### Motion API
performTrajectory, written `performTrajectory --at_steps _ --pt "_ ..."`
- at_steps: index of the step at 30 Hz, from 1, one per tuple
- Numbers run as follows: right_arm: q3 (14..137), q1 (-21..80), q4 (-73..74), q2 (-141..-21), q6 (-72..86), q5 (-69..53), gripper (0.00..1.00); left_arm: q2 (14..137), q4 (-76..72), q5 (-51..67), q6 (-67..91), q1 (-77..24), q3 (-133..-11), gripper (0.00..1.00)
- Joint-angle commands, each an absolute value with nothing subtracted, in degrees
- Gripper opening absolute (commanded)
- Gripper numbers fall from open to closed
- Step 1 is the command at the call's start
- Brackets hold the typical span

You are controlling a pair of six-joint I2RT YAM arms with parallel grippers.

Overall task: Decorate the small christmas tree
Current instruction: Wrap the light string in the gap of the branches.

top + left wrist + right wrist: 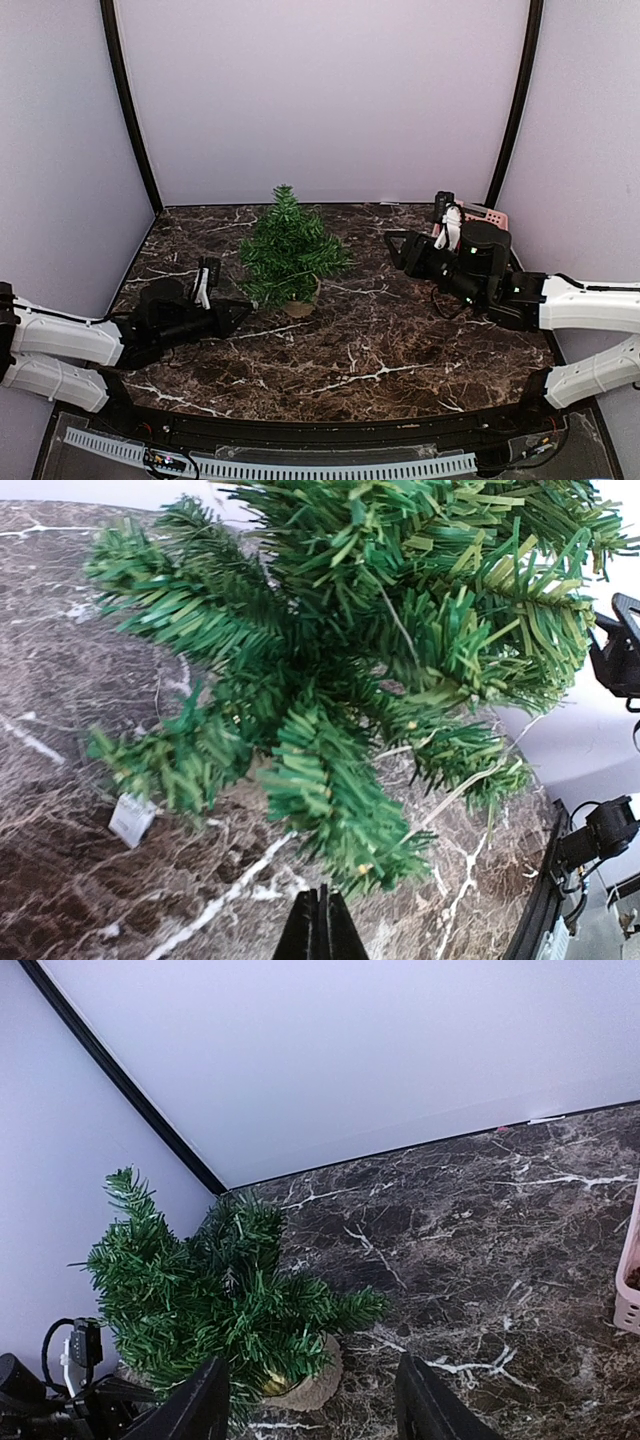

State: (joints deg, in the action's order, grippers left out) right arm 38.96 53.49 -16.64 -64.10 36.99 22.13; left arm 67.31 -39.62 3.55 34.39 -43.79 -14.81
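Tree (290, 250) stands upright on the marble table (380, 350), left of centre and toward the back wall, with nothing hung on the branches that show. Its round tan base (300, 305) rests flat on the tabletop.

Left gripper (240, 310) lies low over the table, just beside the base on its left, pointing toward the tree. In the left wrist view its fingers (318, 925) are pressed together with only a thin seam between them, and nothing shows between them. The lowest branch tips of the tree (380, 660) hang just above them. A small white tag (130, 818) lies under the branches on the left.

Right gripper (397, 248) hovers to the right of the tree, well apart from it and aimed toward it. From its own camera the jaws stand wide apart and empty (315, 1405), with the tree (215, 1300) and its base (315, 1385) ahead on the left.

A pink basket (490, 215) sits near the back right corner, behind the right arm; only its edge (628, 1290) shows in the right wrist view.
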Motion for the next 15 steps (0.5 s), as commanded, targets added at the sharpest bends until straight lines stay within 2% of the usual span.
performTrajectory --at_steps 1,6,15 --pt "38.4 53.9 -17.6 -62.7 36.0 22.8 0.57 61.9 -24.5 -0.3 32.5 -43.9 -17.6 0.0" --pt "38.9 53.9 -16.9 -62.2 35.6 22.6 0.57 60.4 -12.9 -3.8 31.7 -43.1 -21.1 0.0" --pt "39.0 55.4 -16.4 -60.3 32.6 21.0 0.56 64.6 -9.3 -0.4 30.6 -38.5 -26.0 0.0"
